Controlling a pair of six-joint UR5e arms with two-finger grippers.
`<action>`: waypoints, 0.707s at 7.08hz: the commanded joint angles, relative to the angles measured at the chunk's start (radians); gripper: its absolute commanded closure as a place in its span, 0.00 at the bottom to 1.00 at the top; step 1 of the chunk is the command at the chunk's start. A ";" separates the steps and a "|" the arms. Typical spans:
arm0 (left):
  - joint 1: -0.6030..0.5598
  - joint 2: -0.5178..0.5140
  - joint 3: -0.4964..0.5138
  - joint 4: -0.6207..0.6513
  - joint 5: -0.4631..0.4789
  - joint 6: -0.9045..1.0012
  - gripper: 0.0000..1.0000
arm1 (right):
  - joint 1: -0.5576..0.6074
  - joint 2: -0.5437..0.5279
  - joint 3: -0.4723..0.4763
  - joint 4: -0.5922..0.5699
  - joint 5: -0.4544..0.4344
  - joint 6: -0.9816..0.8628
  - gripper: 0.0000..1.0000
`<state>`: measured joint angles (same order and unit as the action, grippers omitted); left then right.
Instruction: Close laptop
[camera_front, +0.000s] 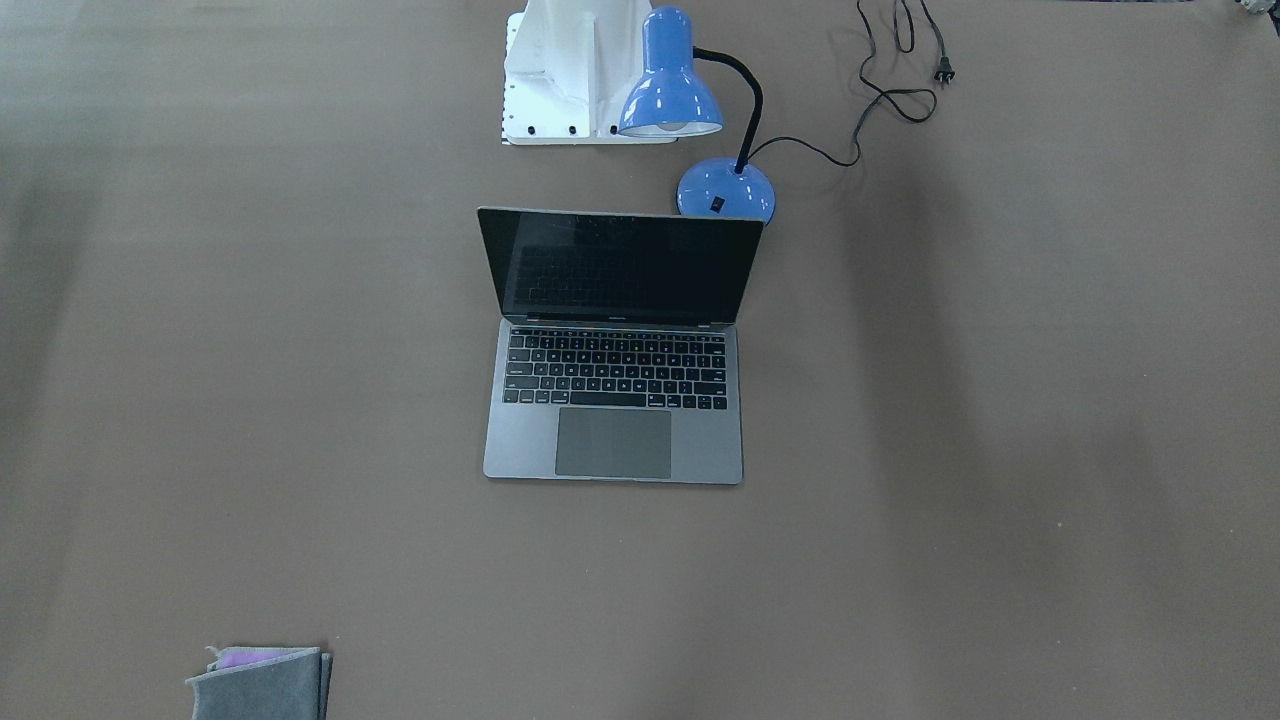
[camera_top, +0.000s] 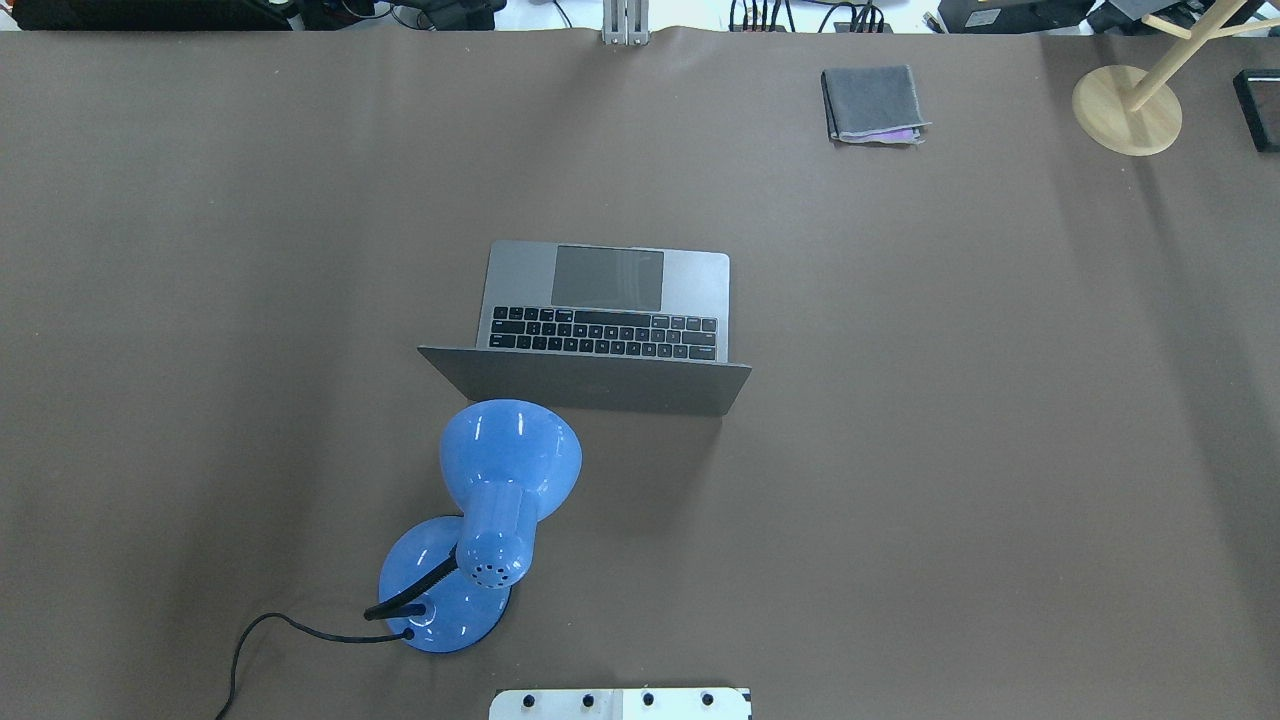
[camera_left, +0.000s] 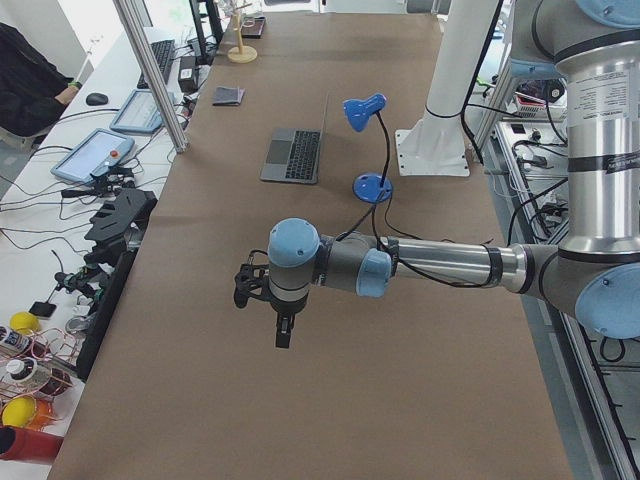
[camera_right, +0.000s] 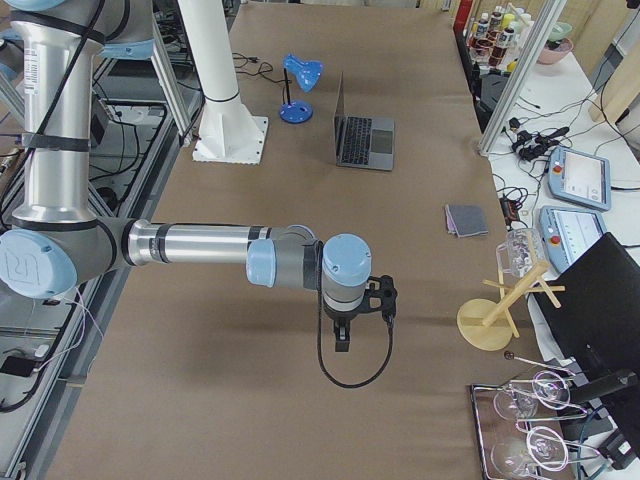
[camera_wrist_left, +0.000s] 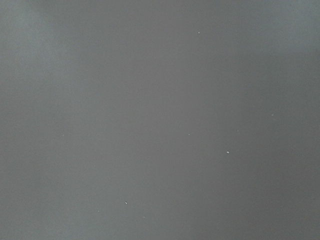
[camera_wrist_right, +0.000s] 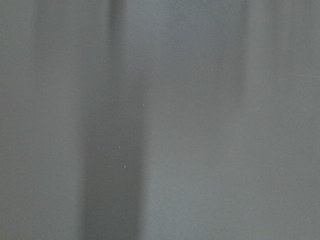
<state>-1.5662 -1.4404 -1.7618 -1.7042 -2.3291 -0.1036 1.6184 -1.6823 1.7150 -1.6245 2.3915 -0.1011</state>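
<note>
The grey laptop (camera_front: 612, 400) stands open in the middle of the table, its dark screen upright and facing away from the robot's base. It also shows in the overhead view (camera_top: 610, 320), lid back toward me. My left gripper (camera_left: 283, 335) hangs over bare table far from the laptop (camera_left: 295, 155), seen only in the left side view. My right gripper (camera_right: 342, 340) hangs likewise, far from the laptop (camera_right: 365, 140). I cannot tell whether either is open or shut. Both wrist views show only bare table.
A blue desk lamp (camera_top: 505, 470) stands just behind the laptop's lid on my left side, its black cord (camera_front: 880, 95) trailing off. A folded grey cloth (camera_top: 872, 103) lies at the far right. A wooden stand (camera_top: 1127, 110) is at the far right corner.
</note>
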 joint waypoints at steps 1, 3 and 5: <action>0.000 -0.003 0.001 0.001 -0.001 -0.001 0.02 | 0.000 0.003 0.002 0.000 0.005 0.004 0.00; 0.000 -0.008 -0.001 0.003 0.002 -0.001 0.02 | 0.000 0.004 0.003 0.000 0.012 0.004 0.00; 0.000 -0.008 0.016 0.003 0.007 -0.001 0.02 | -0.002 0.012 0.003 0.000 0.020 0.004 0.00</action>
<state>-1.5662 -1.4474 -1.7541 -1.7013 -2.3228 -0.1043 1.6181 -1.6764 1.7180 -1.6245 2.4088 -0.0965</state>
